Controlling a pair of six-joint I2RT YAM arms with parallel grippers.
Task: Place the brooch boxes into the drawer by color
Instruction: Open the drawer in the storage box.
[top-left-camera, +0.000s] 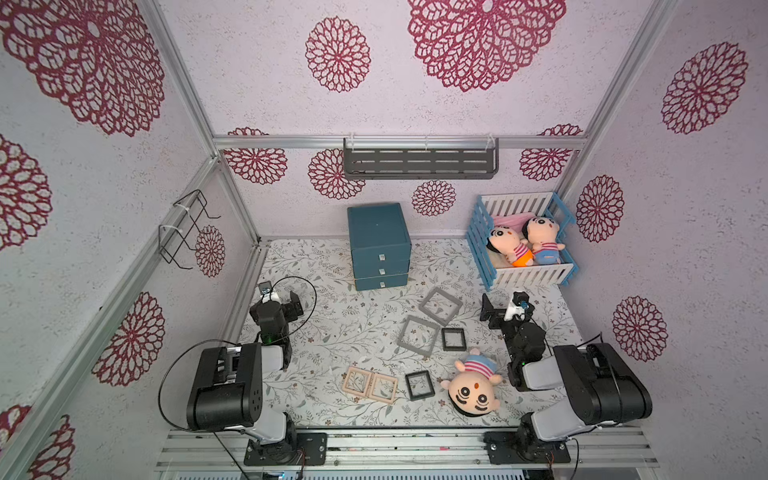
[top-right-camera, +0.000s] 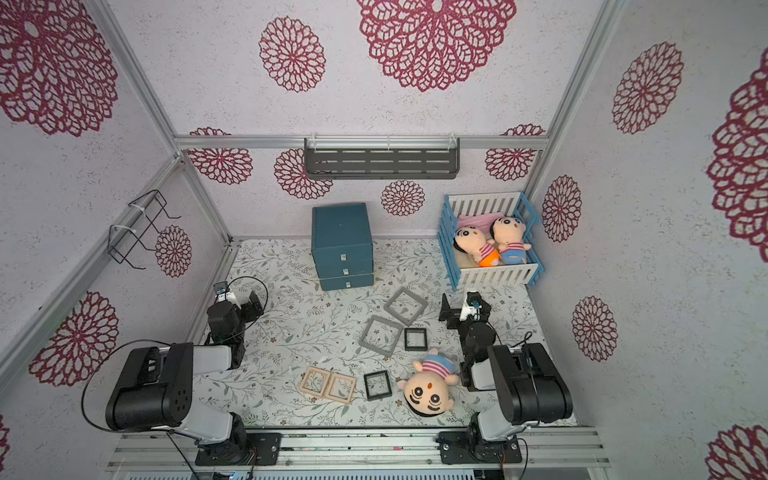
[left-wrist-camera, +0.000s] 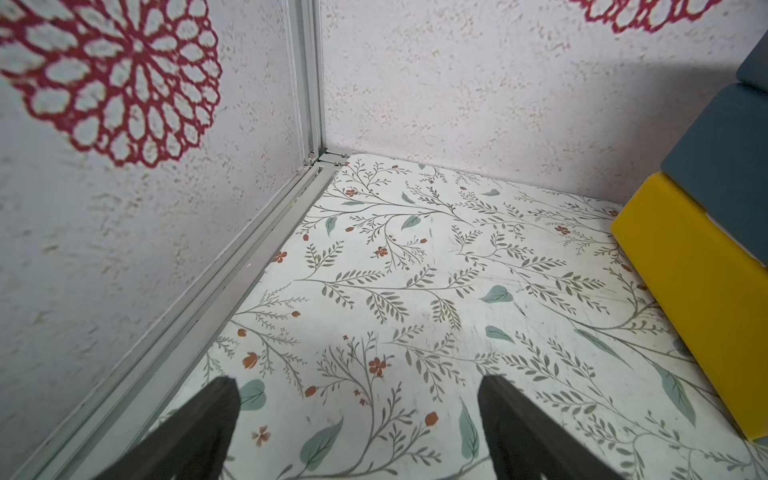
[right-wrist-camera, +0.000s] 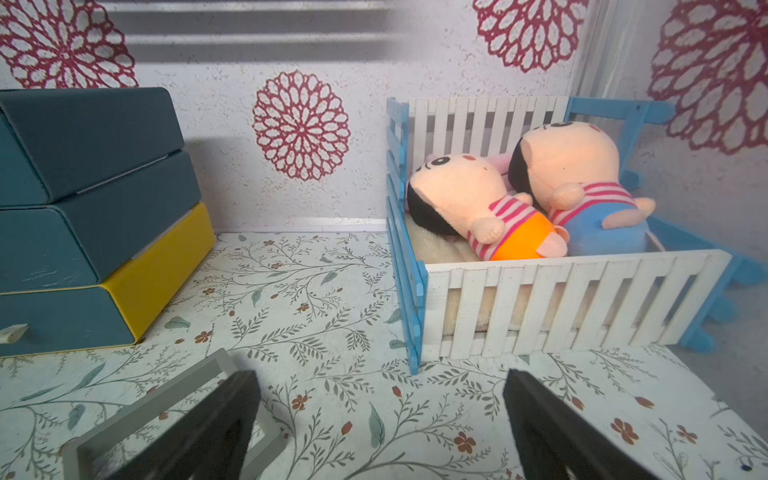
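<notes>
Both hands hang open and empty: left hand (left-wrist-camera: 359, 382) at the left edge of the bench (top-left-camera: 332, 332), right hand (right-wrist-camera: 382, 374) just beside a grey box (top-left-camera: 440, 306). All six boxes lie flat mid-bench, before the drawers (top-left-camera: 380, 249), which look shut, so one probably needs pulling out by its tab first. Thin square frames, clear centres: two grey, two smaller black boxes (top-left-camera: 454, 339), two wood boxes (top-left-camera: 357, 381) touching side by side.

Matt frames on a smooth printed table (top-left-camera: 332, 328)
The grey brooch boxes (top-left-camera: 440, 306) look like matt plastic, the pale brooch boxes (top-left-camera: 357, 381) like bare wood, centres clear. Drawer chest (top-left-camera: 378, 232): matt teal. Dolls (top-left-camera: 473, 388): soft plush cloth. Walls (top-left-camera: 415, 112): rough, grainy. Rails (top-left-camera: 291, 142): brushed metal.
</notes>
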